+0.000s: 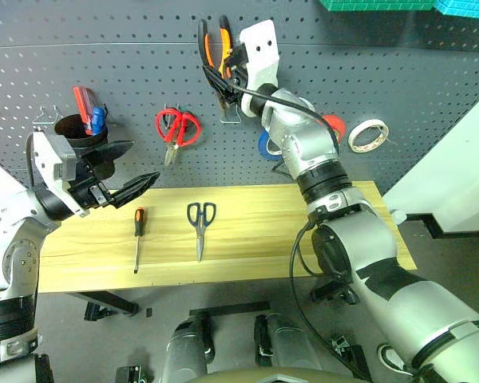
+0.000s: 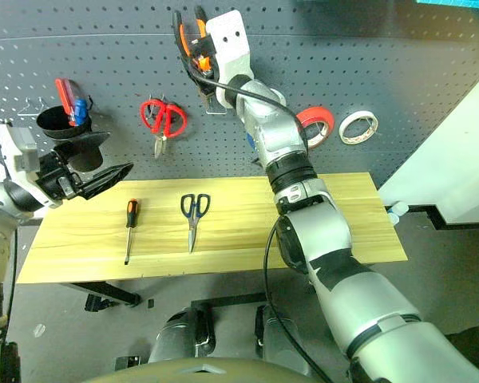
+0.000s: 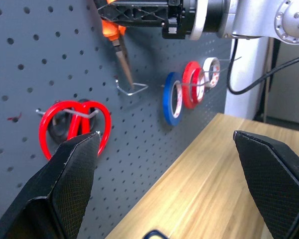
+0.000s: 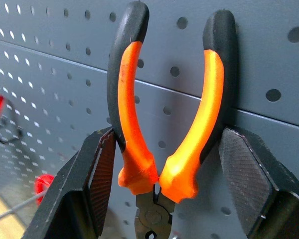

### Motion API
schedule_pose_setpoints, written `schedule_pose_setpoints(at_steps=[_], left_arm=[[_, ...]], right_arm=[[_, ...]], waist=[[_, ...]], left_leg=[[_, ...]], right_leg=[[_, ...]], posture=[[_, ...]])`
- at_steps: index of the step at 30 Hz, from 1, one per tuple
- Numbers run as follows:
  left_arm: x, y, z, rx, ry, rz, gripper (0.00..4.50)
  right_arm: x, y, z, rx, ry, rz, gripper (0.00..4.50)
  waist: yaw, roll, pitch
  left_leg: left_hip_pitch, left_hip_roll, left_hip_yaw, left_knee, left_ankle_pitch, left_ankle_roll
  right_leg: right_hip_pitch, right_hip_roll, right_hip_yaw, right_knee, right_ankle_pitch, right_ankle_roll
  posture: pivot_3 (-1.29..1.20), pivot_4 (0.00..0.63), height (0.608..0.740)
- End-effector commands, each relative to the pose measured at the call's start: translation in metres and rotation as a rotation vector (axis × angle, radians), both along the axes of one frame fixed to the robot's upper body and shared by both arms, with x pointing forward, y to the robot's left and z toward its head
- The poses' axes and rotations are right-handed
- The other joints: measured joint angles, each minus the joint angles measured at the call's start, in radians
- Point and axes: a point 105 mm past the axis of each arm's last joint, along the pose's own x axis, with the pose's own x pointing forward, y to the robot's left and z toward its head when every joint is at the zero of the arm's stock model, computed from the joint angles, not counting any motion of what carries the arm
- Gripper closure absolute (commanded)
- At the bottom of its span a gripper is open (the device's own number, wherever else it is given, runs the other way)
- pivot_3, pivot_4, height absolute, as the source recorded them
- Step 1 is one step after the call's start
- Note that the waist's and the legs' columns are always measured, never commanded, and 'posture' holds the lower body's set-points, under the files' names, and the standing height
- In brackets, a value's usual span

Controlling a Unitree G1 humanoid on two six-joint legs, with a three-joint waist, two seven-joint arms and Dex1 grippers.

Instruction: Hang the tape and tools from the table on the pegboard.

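Note:
My right gripper (image 4: 165, 149) is raised against the pegboard (image 1: 399, 72), shut on the orange-handled pliers (image 1: 215, 46). The pliers' handles point up and their nose points down at a wire hook (image 3: 132, 88). The off-white tape (image 1: 368, 135) hangs on the pegboard to the right. On the table (image 1: 263, 243) lie the orange-and-black screwdriver (image 1: 137, 237) and the dark-handled scissors (image 1: 200, 226). My left gripper (image 1: 132, 169) hovers open over the table's left end, holding nothing.
Red-handled scissors (image 1: 176, 128), a blue roll (image 3: 172, 98) and a red roll (image 2: 315, 126) hang on the pegboard. A black cup (image 1: 80, 134) with red and blue tools sits close behind my left gripper. A white panel (image 1: 455, 159) stands at the right.

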Motion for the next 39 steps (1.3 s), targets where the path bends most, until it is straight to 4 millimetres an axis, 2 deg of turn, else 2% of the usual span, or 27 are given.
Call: schedule_pose_setpoints(at_steps=[1,4,16,21,26,31,36,39], left_arm=[[-0.004,-0.004,0.009,0.013,-0.049,-0.003,0.00],[-0.004,-0.003,0.006,0.022,-0.042,0.002,0.00],[-0.003,-0.003,0.000,0.038,-0.034,0.015,0.00],[-0.002,-0.003,0.000,0.041,-0.032,0.016,0.00],[-0.001,-0.003,-0.001,0.042,-0.031,0.014,0.00],[0.000,-0.003,-0.002,0.042,-0.027,0.013,0.00],[0.001,-0.003,-0.004,0.044,-0.022,0.013,0.00],[0.001,-0.001,-0.007,0.048,-0.012,0.019,0.00]], right_arm=[[-0.001,-0.006,0.039,0.046,-0.119,-0.055,1.66],[0.002,-0.009,0.039,0.048,-0.118,-0.070,1.66],[0.014,-0.018,0.000,-0.058,-0.053,-0.156,1.66],[0.015,-0.022,-0.008,-0.072,-0.030,-0.168,0.13],[0.015,-0.025,-0.015,-0.084,-0.017,-0.175,0.05],[0.014,-0.032,-0.005,-0.054,-0.039,-0.183,0.05],[0.007,-0.042,0.023,0.037,-0.091,-0.161,0.05],[-0.007,-0.044,0.040,0.094,-0.126,-0.066,0.05]], waist=[[0.006,0.000,0.000],[0.011,0.001,-0.002],[0.015,0.001,-0.014],[0.022,0.001,-0.023],[0.037,0.002,-0.033],[0.038,0.002,-0.035],[0.039,0.002,-0.035],[0.040,0.002,-0.035]], left_leg=[[0.003,0.000,0.000,0.000,0.000,0.000],[0.006,0.001,0.000,-0.001,0.000,0.000],[0.007,0.001,0.000,-0.001,-0.002,0.003],[0.007,0.001,0.000,-0.001,-0.002,0.003],[0.008,0.001,0.000,-0.001,-0.002,0.004],[0.008,0.001,0.000,-0.001,-0.002,0.004],[0.008,0.001,0.000,-0.001,-0.002,0.004],[0.008,0.001,0.000,-0.001,-0.003,0.004]], right_leg=[[0.003,0.000,0.000,0.000,0.000,0.000],[0.005,0.000,0.000,0.000,0.001,-0.001],[0.004,0.000,0.000,0.002,0.000,-0.003],[0.005,0.000,0.000,0.002,0.000,-0.003],[0.005,0.000,0.000,0.002,0.000,-0.004],[0.005,0.000,0.001,0.002,0.000,-0.005],[0.005,-0.001,0.001,0.002,-0.001,-0.005],[0.005,-0.001,0.001,0.002,-0.001,-0.006]], posture=[[0.06,0.034,0.730],[0.06,0.035,0.730],[0.06,0.043,0.730],[0.05,0.045,0.730],[0.05,0.046,0.730],[0.04,0.050,0.730],[0.04,0.048,0.730],[0.04,0.046,0.730]])
